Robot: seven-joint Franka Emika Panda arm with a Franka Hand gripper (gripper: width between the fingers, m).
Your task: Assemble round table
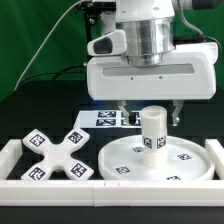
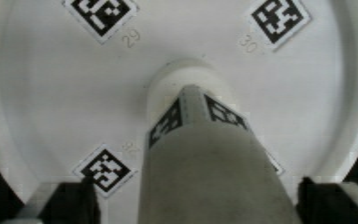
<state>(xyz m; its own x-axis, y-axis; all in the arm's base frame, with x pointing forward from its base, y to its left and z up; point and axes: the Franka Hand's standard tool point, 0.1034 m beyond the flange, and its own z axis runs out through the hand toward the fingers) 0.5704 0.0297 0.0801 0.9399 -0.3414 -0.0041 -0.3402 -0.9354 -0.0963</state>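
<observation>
Bright, even light falls from above, while the desk's far edge drops into black. Shadows are faint and soft-edged. Both pictures are coarse. In the wrist view the leg [image 2: 208,150], close to the lens, is blurred, and the round disc [image 2: 51,90] looks washed out — its tags slightly smeared.

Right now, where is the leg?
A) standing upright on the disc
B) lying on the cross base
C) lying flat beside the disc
A: the leg stands upright on the disc; the cross base lies beside it, nothing on it.
</observation>
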